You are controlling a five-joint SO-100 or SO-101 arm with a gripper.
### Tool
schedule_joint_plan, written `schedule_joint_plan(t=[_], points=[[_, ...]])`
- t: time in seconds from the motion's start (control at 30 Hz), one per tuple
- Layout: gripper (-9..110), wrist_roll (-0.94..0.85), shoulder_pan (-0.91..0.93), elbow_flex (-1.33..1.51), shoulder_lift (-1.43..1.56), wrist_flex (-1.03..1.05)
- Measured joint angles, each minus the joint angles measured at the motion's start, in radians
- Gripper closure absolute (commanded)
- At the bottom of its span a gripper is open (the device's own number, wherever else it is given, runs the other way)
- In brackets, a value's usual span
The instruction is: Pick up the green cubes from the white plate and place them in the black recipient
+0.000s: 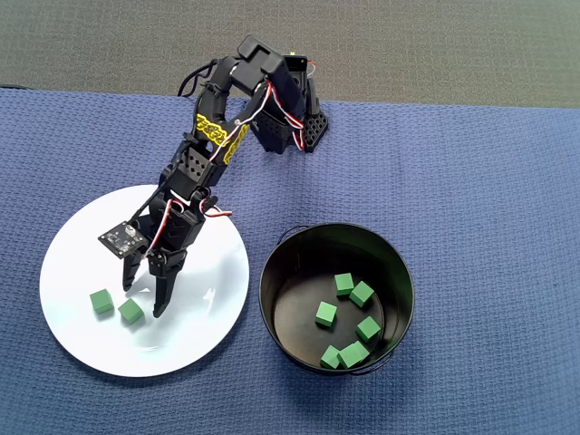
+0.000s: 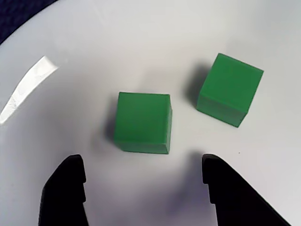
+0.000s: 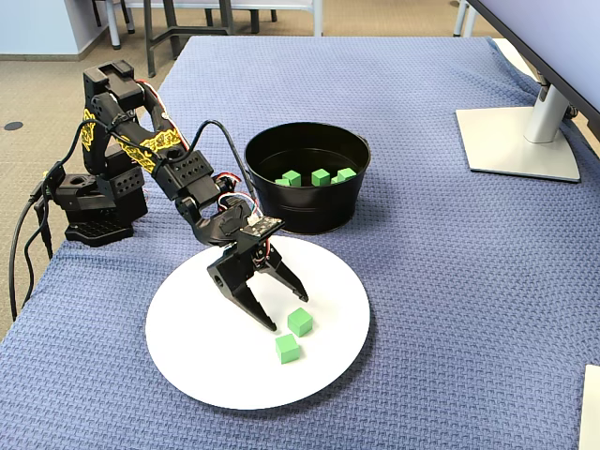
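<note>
Blue woven cloth covers the worktop (image 1: 507, 181) on which I am running the black five-joint arm. In the overhead view I see the large round glossy white plate (image 1: 82, 335) at the left and the round black cylindrical recipient (image 1: 399, 272) just beside it at the right, the two close but apart. Two small matte green cubes remain on the plate: the cube nearest the end effector (image 1: 130, 311) and the second cube (image 1: 101, 301) just to its left in that view, not touching each other. In the wrist view the nearest cube (image 2: 143, 122) lies centred just ahead of the two dark fingertips and the second cube (image 2: 229, 89) sits further off to the upper right, turned at an angle. The end effector (image 1: 146, 299) is spread wide and holds nothing; its fingertips point down at the plate, one on each side of the line to the nearest cube, and in the fixed view (image 3: 287, 310) they stand just behind that cube without touching it. I cannot tell whether the tips rest on the plate surface. Inside the recipient I count six more green cubes (image 1: 343, 284) lying loose on the shiny dark floor, gathered toward its right half in the overhead view.
</note>
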Motion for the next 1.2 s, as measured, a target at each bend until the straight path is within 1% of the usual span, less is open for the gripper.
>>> schedule_joint_plan(t=[0.47, 0.73, 1.2], points=[[80, 0.028, -0.002, -0.078, -0.069, -0.002], [85, 0.04, 0.017, -0.11, -0.095, -0.002], [88, 0.058, 0.017, -0.158, -0.138, -0.006]])
